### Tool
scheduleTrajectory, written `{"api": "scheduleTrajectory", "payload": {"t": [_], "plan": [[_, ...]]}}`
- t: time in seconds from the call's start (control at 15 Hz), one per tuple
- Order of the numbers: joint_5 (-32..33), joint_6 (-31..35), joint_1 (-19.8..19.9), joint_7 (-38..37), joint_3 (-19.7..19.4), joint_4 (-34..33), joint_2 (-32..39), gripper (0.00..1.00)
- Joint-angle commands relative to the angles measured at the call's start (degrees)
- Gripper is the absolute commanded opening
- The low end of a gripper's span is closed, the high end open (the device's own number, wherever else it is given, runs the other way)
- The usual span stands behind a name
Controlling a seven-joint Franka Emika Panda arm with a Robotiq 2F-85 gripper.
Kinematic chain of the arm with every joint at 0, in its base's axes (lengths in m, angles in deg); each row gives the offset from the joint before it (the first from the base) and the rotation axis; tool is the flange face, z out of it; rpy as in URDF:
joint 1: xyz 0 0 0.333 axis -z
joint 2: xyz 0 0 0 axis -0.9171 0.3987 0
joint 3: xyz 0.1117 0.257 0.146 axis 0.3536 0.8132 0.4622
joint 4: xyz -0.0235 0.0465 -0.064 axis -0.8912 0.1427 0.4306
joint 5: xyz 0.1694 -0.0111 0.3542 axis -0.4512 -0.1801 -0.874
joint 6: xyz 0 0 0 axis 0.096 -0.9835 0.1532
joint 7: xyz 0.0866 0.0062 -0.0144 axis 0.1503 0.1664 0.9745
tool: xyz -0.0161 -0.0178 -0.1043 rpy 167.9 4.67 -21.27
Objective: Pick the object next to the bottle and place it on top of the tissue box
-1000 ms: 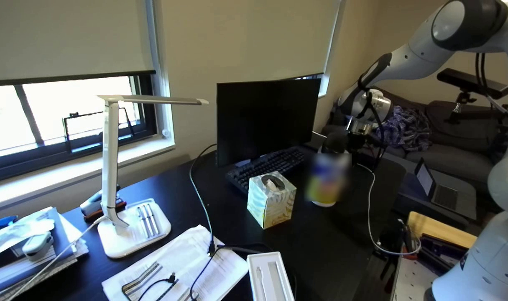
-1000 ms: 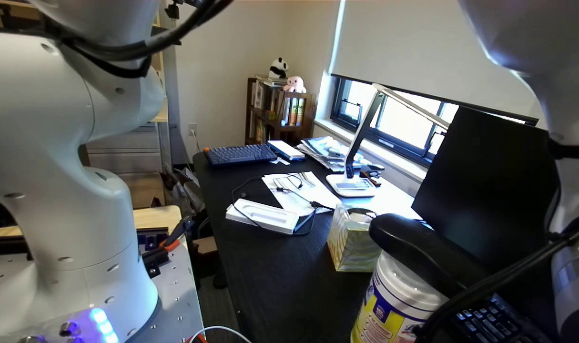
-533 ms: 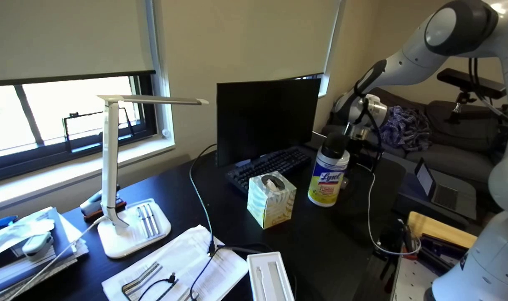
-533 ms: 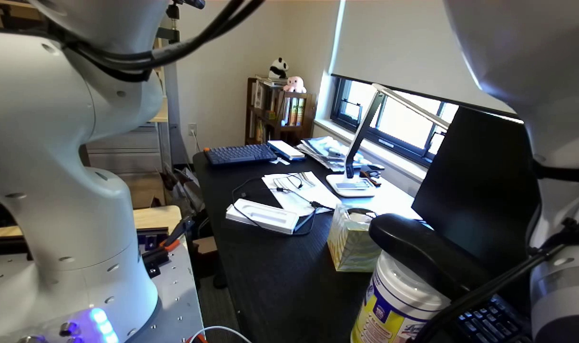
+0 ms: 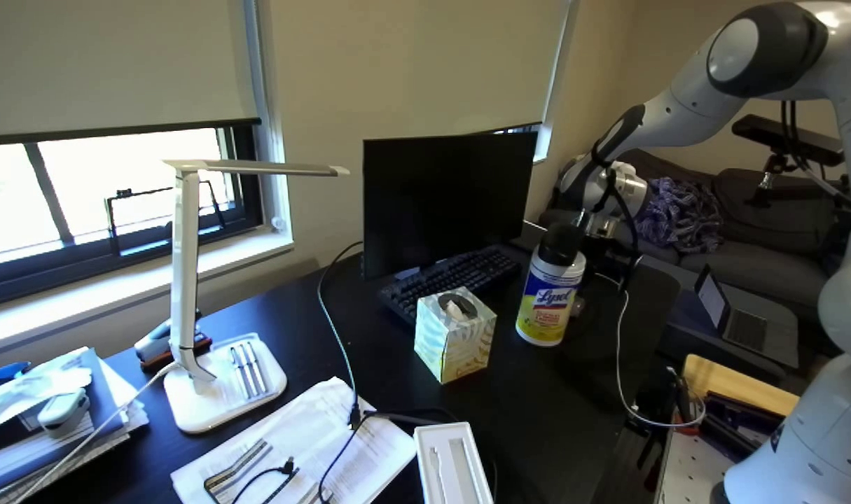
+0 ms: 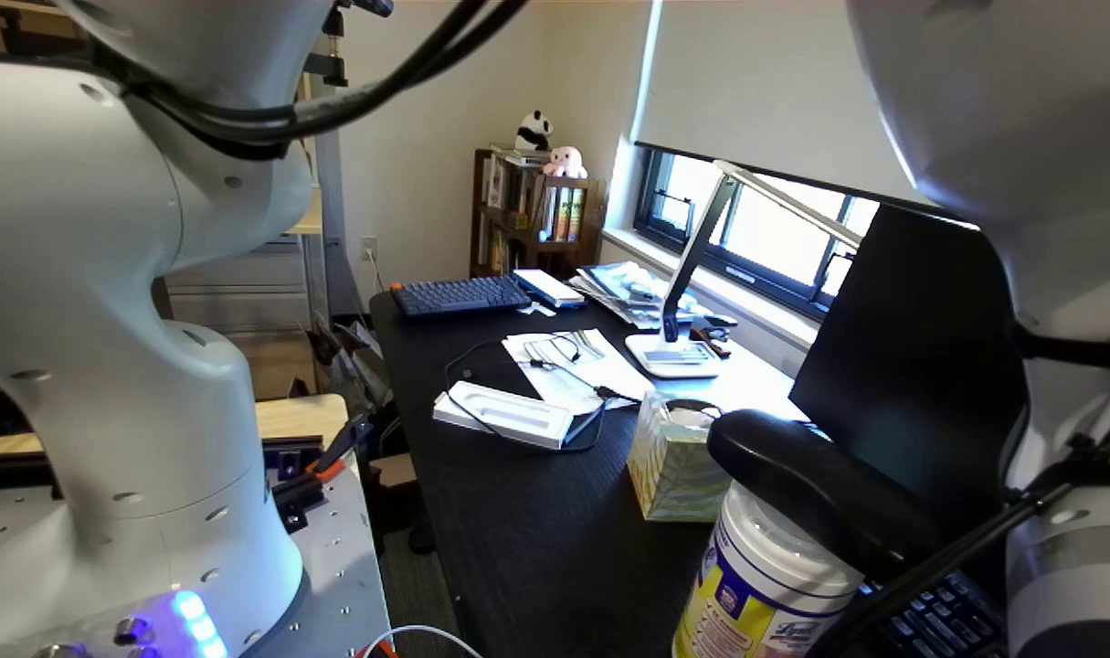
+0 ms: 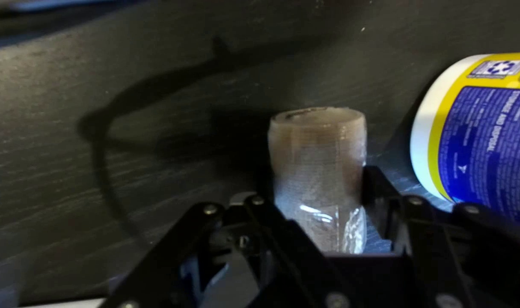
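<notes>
In the wrist view, a tan, cylinder-shaped roll in clear shiny wrap (image 7: 317, 149) sits between the fingers of my gripper (image 7: 317, 185), which bear on its two sides. The bottle (image 7: 491, 137) stands close by to the right, apart from the roll. Both exterior views show that white bottle with its blue and yellow label (image 5: 548, 301). From there the roll is mostly hidden behind the bottle, and my dark gripper blends into the background. The pale green-and-white tissue box (image 5: 455, 336) stands beside the bottle, a white tissue (image 5: 457, 310) poking from its top opening.
A black armrest-like piece (image 6: 810, 484) overlaps the bottle's top. The keyboard (image 5: 453, 276) and monitor (image 5: 450, 203) are behind the tissue box. A white cable (image 5: 621, 350) runs along the desk's edge, and a white tray (image 5: 453, 462) and desk lamp (image 5: 187, 280) stand farther off.
The arm has come down a little and shifted slightly, mostly in the first half second. The jaws have drawn in from wide. Bottle and tissue box have stayed put.
</notes>
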Motion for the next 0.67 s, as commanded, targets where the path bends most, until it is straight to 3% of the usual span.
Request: {"api": "scheduleTrajectory", "payload": {"t": [0.0, 0.33, 0.6], "plan": [[0.9, 0.9, 0.5, 2.4, -0.1, -0.3, 0.1, 0.26], [0.1, -0.8, 1.9, 2.0, -1.1, -1.3, -1.4, 0.13], [-0.9, -3.5, 4.6, 2.4, -1.1, -3.6, -2.9, 0.12]]}}
